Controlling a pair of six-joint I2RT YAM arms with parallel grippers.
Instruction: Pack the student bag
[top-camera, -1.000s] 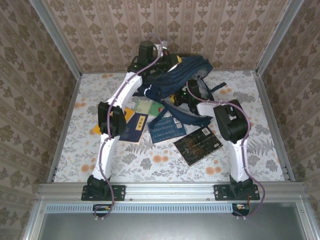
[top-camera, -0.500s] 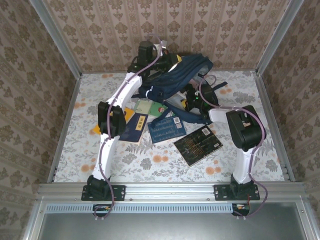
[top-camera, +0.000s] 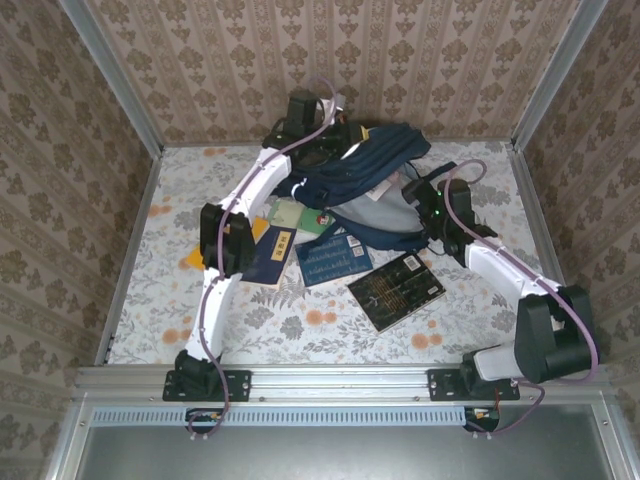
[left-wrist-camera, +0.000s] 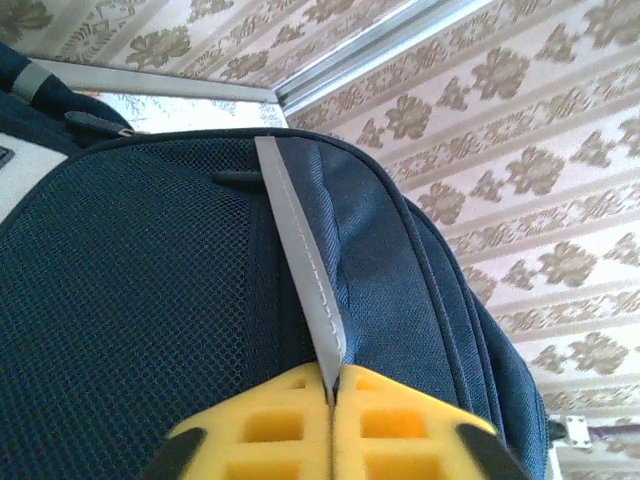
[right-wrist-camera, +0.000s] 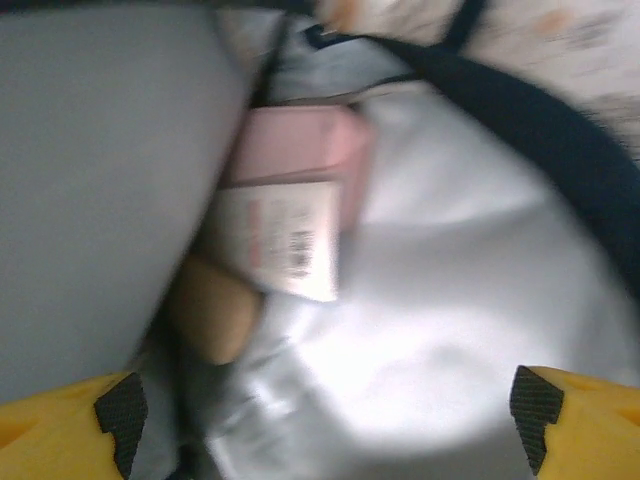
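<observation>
Left tool (left-wrist-camera: 333, 400) is pinched almost shut on the grey stripe (left-wrist-camera: 300, 260) of the navy backpack (top-camera: 380, 160), which sits at the far end of the tabletop (top-camera: 300, 320) by the back wall (top-camera: 330, 60). Right tool (right-wrist-camera: 325, 408) is spread wide with nothing in it, facing the backpack's pale lining (right-wrist-camera: 450, 250), where there's a pink thing (right-wrist-camera: 300, 145) tucked inside.
</observation>
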